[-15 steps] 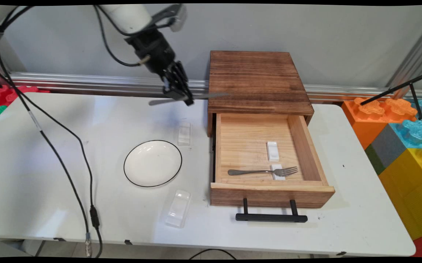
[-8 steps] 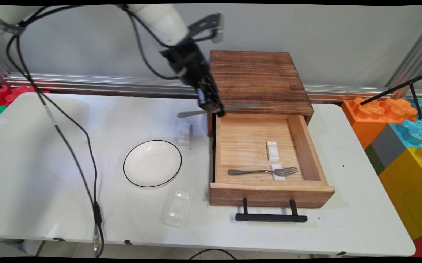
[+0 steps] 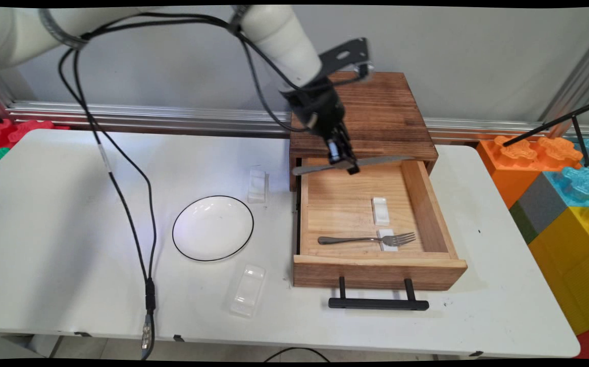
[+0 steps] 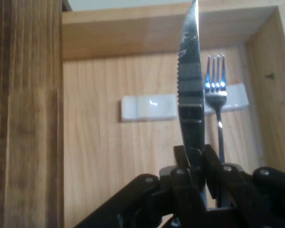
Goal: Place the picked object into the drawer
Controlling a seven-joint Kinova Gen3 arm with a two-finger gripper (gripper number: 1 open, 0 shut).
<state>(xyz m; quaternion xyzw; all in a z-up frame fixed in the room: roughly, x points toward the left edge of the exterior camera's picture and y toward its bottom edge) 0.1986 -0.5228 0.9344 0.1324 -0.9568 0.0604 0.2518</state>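
Note:
My gripper (image 3: 344, 164) (image 4: 194, 159) is shut on a steel table knife (image 3: 376, 161) (image 4: 191, 80), held level above the back of the open wooden drawer (image 3: 429, 201) (image 4: 92, 161). The blade points right, the handle left. Inside the drawer a fork (image 3: 365, 239) (image 4: 216, 95) lies with its tines on a white rest (image 3: 388, 240) (image 4: 237, 97). A second white rest (image 3: 380, 210) (image 4: 148, 107) lies bare behind it. The drawer sticks out of a dark wooden cabinet (image 3: 376, 109) (image 4: 23, 114).
A white plate with a black rim (image 3: 213, 228) sits left of the drawer. A clear rest (image 3: 257, 185) lies behind the plate and a clear plastic piece (image 3: 248, 290) in front of it. Black cables (image 3: 126, 188) hang over the table's left. Coloured blocks (image 3: 559, 178) stand at right.
The arm has carried the knife to the right and downward, from above the table left of the cabinet to above the back of the open drawer.

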